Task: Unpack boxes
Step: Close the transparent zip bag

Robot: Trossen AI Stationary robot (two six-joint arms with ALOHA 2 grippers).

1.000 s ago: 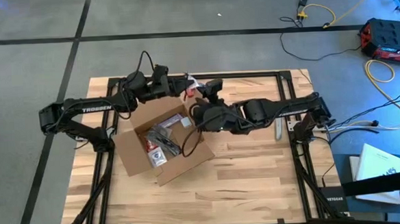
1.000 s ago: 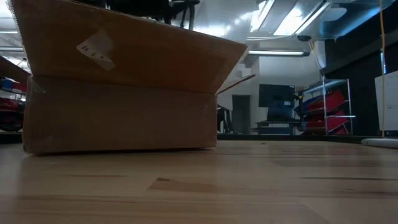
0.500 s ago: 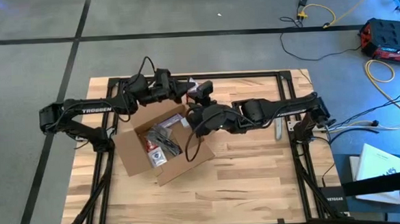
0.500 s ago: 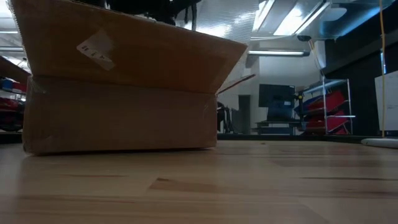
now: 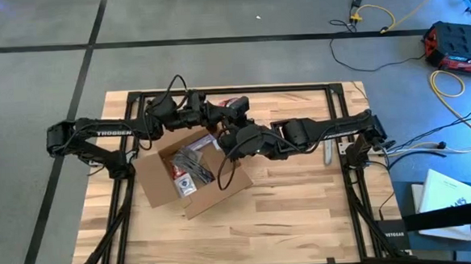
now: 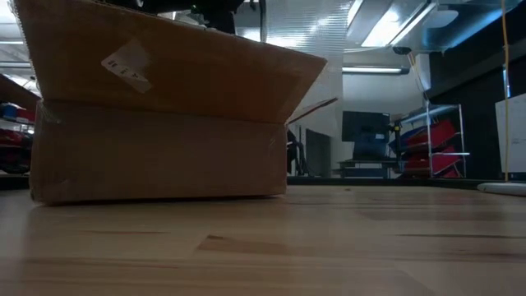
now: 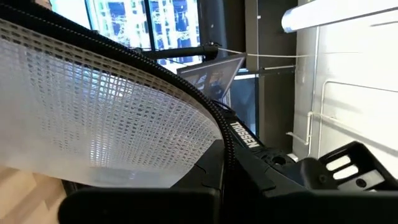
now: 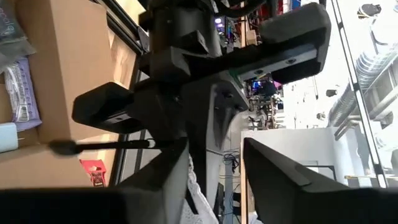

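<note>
While both arms meet above the far flap of the box (image 5: 191, 173), the wooden table (image 5: 296, 210) fills the middle of the high view, its pale planks framed by dark metal rails, with grey floor marked by dark lines all round it. That brown cardboard box sits left of centre on the planks, turned at an angle, flaps spread, with small packets and a dark cable lying inside; in the low view it takes up the left half of the frame, resting flat on the wood with a strip of clear tape (image 6: 125, 64) on its raised flap. Just above the box in the high view, the left gripper (image 5: 217, 113) is closed on a white mesh sheet (image 7: 93, 118), which spreads across the left wrist view. Facing it, the right gripper (image 5: 233, 124) has its 2 fingers partly apart around the edge of the same white mesh (image 8: 198, 190), though whether they pinch it I cannot tell. A small red object (image 5: 232, 101) shows beside the grippers near the table's upper rail. Yellow and black cables (image 5: 375, 19) trail over the floor at the upper right, near a red and black case (image 5: 457, 43). Beyond the table, the low view shows ceiling strip lights (image 6: 394, 25), a dark monitor (image 6: 366, 131) and red racks (image 6: 440, 148) at the right.
</note>
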